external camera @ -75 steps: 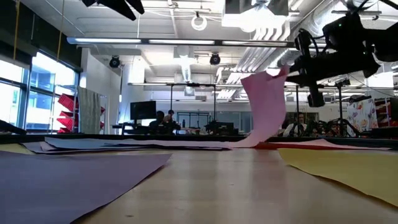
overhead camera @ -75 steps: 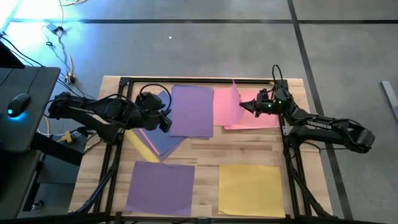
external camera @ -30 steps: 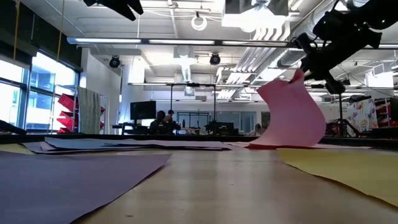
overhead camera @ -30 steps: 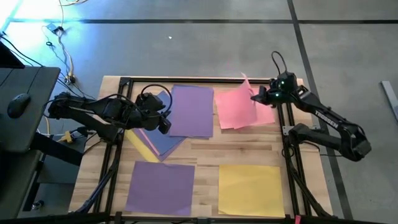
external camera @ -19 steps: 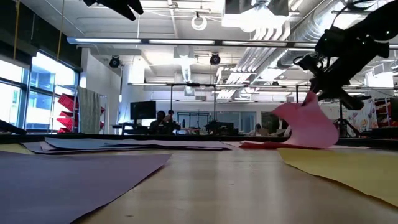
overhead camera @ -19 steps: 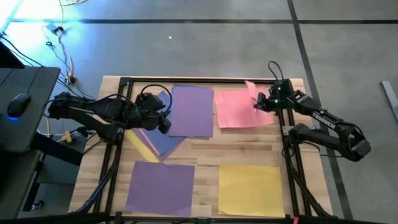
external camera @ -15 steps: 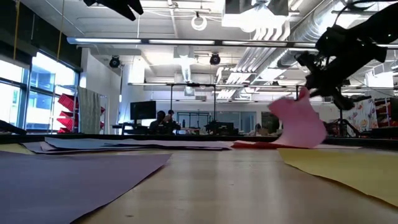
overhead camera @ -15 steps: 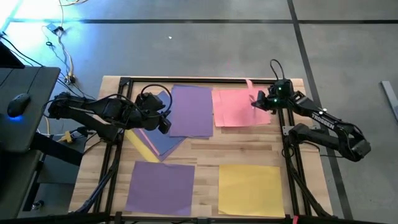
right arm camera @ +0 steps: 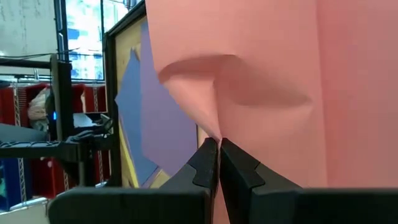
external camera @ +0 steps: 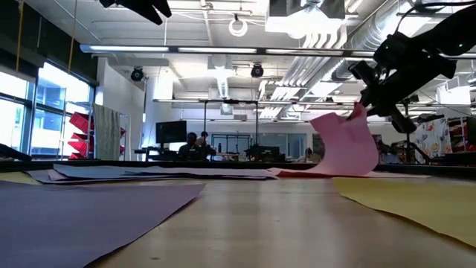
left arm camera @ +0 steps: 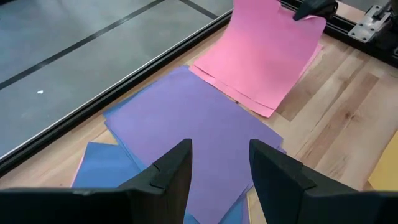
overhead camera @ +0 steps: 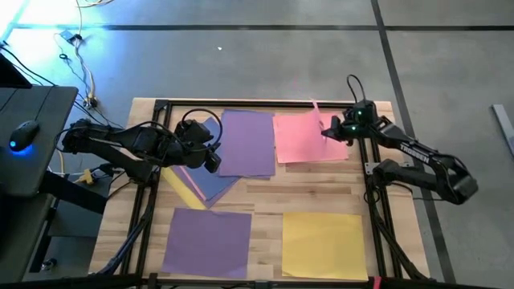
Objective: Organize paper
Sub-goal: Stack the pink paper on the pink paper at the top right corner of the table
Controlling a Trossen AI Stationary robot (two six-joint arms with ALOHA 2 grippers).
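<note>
Two fingers of your right hand (overhead camera: 324, 133) are pinching the pink sheet (overhead camera: 299, 138) by its right edge, lifting that edge off the table (overhead camera: 265, 197) at the far right. Your left hand (overhead camera: 215, 157) is hovering over the purple sheet (overhead camera: 248, 143), fingers parted and gripping nothing.

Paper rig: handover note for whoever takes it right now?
Right gripper: shut on the pink sheet, pinching its edge so one side lifts off the table at the far right.
Left gripper: open, empty, over the mixed pile at the far left.
Sorted: purple sheet near left, yellow sheet near right, pink at the far right.
Left: release and flatten the pink sheet; separate the mixed pile's purple, blue, yellow and pink sheets.
</note>
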